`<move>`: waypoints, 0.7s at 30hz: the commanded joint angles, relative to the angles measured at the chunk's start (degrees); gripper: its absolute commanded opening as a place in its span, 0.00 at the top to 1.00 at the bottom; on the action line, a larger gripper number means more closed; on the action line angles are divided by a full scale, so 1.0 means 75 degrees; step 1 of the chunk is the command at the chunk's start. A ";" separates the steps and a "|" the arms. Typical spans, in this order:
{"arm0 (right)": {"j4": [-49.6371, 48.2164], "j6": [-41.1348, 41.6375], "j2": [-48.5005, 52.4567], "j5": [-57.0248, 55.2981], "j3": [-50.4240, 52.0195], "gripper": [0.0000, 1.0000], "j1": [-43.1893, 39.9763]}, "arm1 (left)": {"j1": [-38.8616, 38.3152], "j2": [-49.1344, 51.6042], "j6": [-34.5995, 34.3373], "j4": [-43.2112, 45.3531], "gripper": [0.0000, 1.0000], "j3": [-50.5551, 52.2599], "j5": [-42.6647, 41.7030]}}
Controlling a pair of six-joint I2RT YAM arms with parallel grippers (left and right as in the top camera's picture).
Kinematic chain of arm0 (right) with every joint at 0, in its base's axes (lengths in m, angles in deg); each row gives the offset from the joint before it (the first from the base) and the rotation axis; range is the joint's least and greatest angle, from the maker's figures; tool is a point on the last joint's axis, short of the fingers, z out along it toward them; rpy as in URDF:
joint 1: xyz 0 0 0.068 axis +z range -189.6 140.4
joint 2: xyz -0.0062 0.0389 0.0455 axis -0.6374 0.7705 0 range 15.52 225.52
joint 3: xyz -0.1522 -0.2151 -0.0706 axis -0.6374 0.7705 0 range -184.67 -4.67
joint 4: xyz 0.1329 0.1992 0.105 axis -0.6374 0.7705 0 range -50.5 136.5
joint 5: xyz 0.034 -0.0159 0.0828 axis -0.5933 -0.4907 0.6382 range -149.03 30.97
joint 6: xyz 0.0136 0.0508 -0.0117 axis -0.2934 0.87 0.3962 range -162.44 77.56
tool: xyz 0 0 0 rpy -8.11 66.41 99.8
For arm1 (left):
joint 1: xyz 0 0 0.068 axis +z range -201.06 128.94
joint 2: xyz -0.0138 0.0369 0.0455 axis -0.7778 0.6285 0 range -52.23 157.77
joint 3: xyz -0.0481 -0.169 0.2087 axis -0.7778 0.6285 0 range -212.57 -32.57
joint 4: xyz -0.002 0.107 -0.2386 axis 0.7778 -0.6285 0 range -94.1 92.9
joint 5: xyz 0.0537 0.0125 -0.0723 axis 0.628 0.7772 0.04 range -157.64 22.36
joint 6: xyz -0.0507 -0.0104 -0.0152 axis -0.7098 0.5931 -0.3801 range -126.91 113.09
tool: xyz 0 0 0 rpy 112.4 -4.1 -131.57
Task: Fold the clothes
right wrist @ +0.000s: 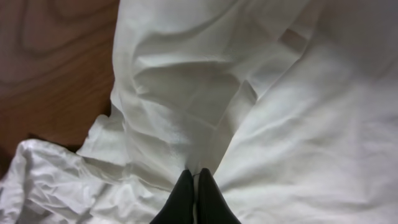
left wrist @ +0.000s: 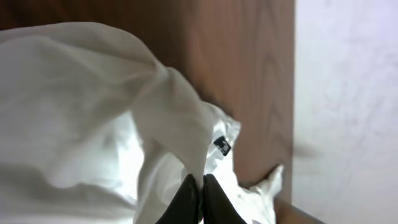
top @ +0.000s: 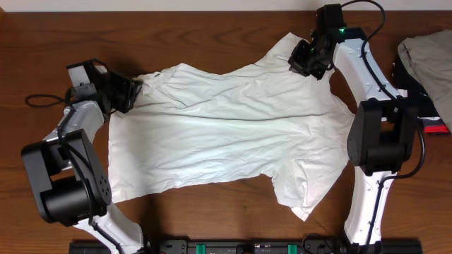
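Robot lab bench, wooden table [top: 212, 219], left arm [top: 67, 176] and right arm [top: 378, 137] at its edge, loose cable [top: 42, 101], white wall [left wrist: 348, 93]

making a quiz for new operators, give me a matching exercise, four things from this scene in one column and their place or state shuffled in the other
Column A
1. left tool
2. right tool
3. white T-shirt
4. heap of other garments

Column B
a. spread out over the middle of the table
b. shut on the shirt's far-left corner
c. piled at the table's right edge
d. shut on the shirt's far-right part

Pairs: 1-b, 2-d, 3-a, 4-c
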 commanded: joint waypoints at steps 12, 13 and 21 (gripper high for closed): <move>0.0303 -0.0764 -0.0804 0.0009 -0.0067 0.99 -0.0254 | 0.0595 -0.0924 0.0507 -0.0449 0.94 -0.0195 -0.0460; 0.0361 -0.0766 -0.0804 -0.0017 -0.0067 0.99 -0.0254 | 0.0632 -0.0927 0.0527 -0.0501 0.94 -0.0195 -0.0487; 0.0906 -0.0921 -0.0804 -0.0644 -0.0067 0.99 -0.0291 | 0.0997 -0.0930 0.0533 -0.0764 0.94 -0.0195 -0.0761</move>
